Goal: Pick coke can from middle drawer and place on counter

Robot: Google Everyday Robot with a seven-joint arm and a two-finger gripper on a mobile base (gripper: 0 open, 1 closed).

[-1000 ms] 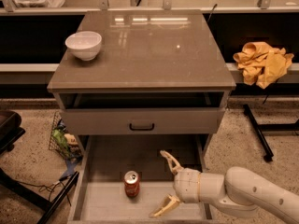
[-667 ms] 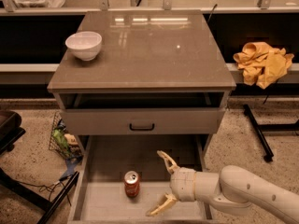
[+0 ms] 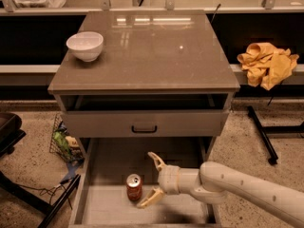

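Gripper [image 3: 151,180] is spread wide inside the drawer [image 3: 107,210], just right of the can [image 3: 134,187]. It doesn't look to be touching yet. Can stands upright near the drawer's front edge, left of centre. Risks: lower finger [image 3: 148,201] is close to the can's base, so an off-centre close could tip it or skid it left. On the lift, can could clip the counter [image 3: 142,56] front edge. Bowl [image 3: 85,45] sits at left edge, so place centre or right.
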